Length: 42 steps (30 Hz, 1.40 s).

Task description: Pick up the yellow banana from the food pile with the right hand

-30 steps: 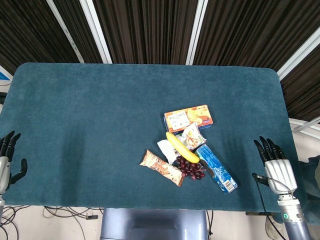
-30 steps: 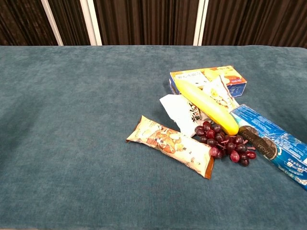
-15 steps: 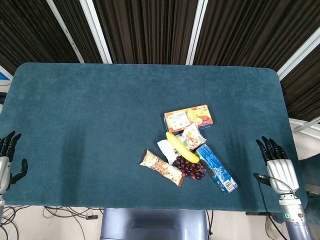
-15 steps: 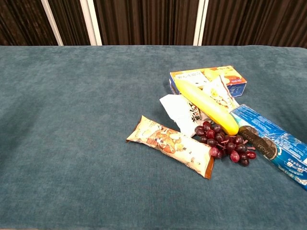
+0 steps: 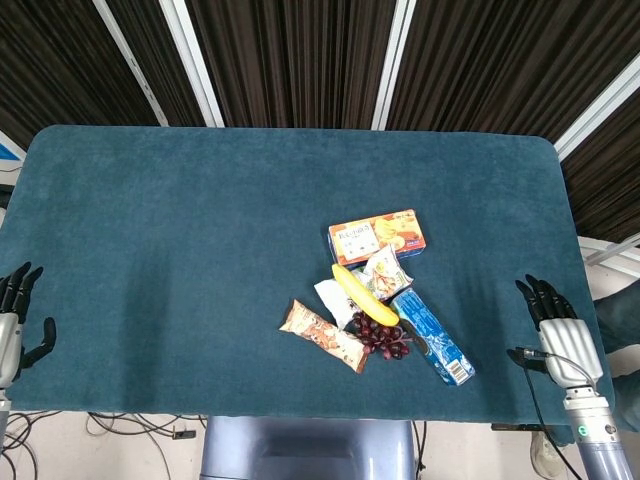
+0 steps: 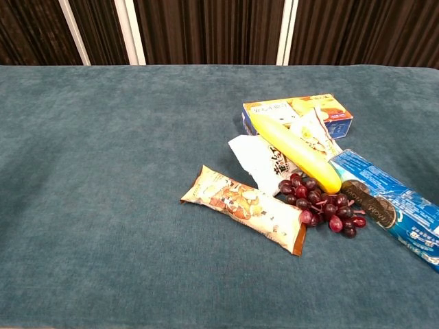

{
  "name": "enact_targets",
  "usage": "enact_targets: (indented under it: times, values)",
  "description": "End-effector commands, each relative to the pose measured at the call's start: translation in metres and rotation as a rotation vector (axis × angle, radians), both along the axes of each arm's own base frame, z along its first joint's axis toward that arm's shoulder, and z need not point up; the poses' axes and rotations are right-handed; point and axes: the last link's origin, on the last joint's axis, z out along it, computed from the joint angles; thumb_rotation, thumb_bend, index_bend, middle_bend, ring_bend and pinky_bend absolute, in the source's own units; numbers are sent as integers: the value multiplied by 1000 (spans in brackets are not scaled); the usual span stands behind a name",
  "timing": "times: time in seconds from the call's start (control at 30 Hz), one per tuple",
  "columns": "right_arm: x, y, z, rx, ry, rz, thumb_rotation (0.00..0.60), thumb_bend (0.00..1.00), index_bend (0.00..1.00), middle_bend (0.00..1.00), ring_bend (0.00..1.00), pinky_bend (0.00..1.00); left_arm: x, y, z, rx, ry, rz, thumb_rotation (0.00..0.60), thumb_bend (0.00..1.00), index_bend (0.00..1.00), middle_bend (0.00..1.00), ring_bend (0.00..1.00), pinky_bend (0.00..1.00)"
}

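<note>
The right hand (image 5: 559, 331) sits at the lower right of the head view, just inside the right edge of the tabletop (image 5: 200, 220), its dark fingers (image 5: 538, 296) spread apart and pointing up the frame, holding nothing. It is well apart from the food pile, which lies right of centre in the lower half of the frame. The left hand (image 5: 14, 318) shows at the lower left edge of the same view, beside the tabletop's left rim, fingers likewise apart and empty. Neither hand appears in the chest view. In the pile, the yellow banana (image 5: 364, 294) lies slantwise on top, running from upper left to lower right. Its upper end rests over a white snack packet (image 6: 264, 159) and near the orange box (image 5: 378, 236) at the top of the pile; a small white-and-yellow packet (image 6: 310, 136) touches its right side. Its lower end meets the bunch of dark grapes (image 6: 321, 203). A blue biscuit pack (image 6: 391, 203) stretches toward the lower right, and a long brown snack bar (image 6: 244, 208) lies to the lower left, just beside the grapes.
</note>
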Motion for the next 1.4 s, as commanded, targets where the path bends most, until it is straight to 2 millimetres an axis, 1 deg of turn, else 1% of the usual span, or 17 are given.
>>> enact_targets:
  times: [0.03, 0.13, 0.2, 0.33, 0.4, 0.43, 0.53, 0.67, 0.73, 0.83, 0.9, 1.1, 1.27, 1.4]
  values:
    - [-5, -10, 10, 56, -98, -40, 600, 0, 0, 0, 7, 175, 1, 1, 0, -2, 0, 0, 600, 544, 9, 0, 7, 29]
    - [-4, -24, 24, 89, -130, -51, 600, 0, 0, 18, 41, 175, 1, 1, 0, -8, 1, 2, 600, 544, 9, 0, 7, 29]
    - [6, -37, 36, 111, -179, -46, 600, 0, 0, 26, 53, 175, 1, 1, -1, -11, -2, 0, 600, 544, 9, 0, 7, 29]
    - [37, -61, 55, 205, -298, -49, 600, 0, 0, 29, 56, 175, 2, 2, -1, -11, -3, -3, 600, 544, 10, 0, 7, 29]
    - [55, -73, 58, 271, -345, -58, 600, 0, 4, 43, 72, 175, 2, 2, -1, -9, -12, 0, 600, 544, 9, 0, 7, 29]
    - [60, -76, 59, 290, -359, -60, 600, 0, 6, 48, 76, 175, 2, 2, -1, -7, -14, 1, 600, 544, 10, 0, 7, 29]
    - [83, -91, 54, 370, -389, -65, 600, 0, 19, 81, 99, 175, 2, 3, 1, -1, -21, 1, 600, 544, 10, 0, 7, 29]
    - [105, -104, 39, 420, -394, -58, 600, 0, 51, 139, 167, 175, 1, 2, 2, -2, -29, 8, 600, 544, 10, 0, 7, 29]
    - [116, -108, 28, 425, -433, -61, 600, 0, 71, 149, 177, 175, 1, 2, 2, -2, -31, 10, 600, 544, 10, 0, 7, 29]
    - [129, -105, 12, 453, -471, -63, 600, 0, 84, 150, 177, 175, 0, 2, 3, -2, -31, 11, 600, 544, 9, 0, 7, 29]
    - [137, -103, -4, 492, -463, -63, 600, 0, 94, 154, 177, 175, 0, 2, 3, -2, -33, 13, 600, 544, 9, 0, 7, 29]
    - [155, -110, -34, 519, -471, -68, 600, 0, 122, 171, 197, 175, -1, 1, 4, -9, -40, 16, 600, 544, 10, 0, 7, 29]
    - [170, -111, -56, 534, -453, -64, 600, 0, 130, 175, 200, 175, -1, 1, 4, -10, -46, 19, 600, 543, 10, 0, 7, 29]
    - [178, -115, -73, 512, -410, -67, 600, 0, 172, 215, 234, 175, -2, 1, 4, -13, -49, 21, 600, 543, 10, 0, 7, 29]
